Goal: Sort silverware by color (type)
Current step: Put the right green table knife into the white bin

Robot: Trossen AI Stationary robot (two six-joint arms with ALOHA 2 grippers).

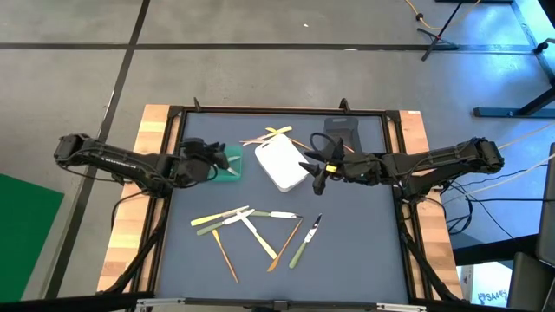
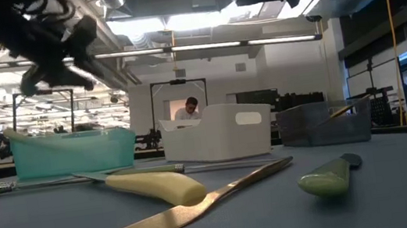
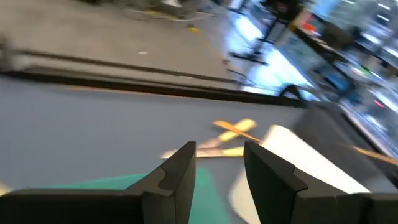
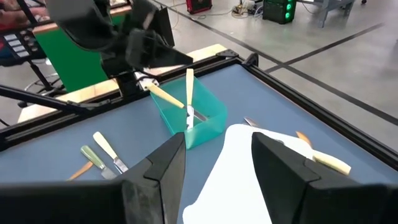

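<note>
Left gripper [image 1: 227, 159] is hovering over the green bin [image 1: 230, 172], fingers parted and empty (2 yellow utensils [image 4: 177, 99] inside, seemingly sorted); right gripper [image 1: 314, 172] is waiting, likewise parted, above the white bin [image 1: 279, 162].

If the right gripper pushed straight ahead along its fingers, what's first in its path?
Most likely the left gripper or the teal bin: the open right gripper points nearly level over the white bin. Past that lies the teal bin holding pale yellow utensils, though depth is unclear.

Two dark fingers [image 4: 163, 180] of the right gripper [image 4: 217, 168], spread apart over a white plastic bin [image 4: 233, 168]. Beyond, a see-through teal plastic bin [image 4: 202, 121] near the blue tabletop's [image 4: 273, 106] edge, with two pale yellow utensils [image 4: 188, 99] leaning inside. Above it, the other dark gripper [image 4: 140, 46].
</note>
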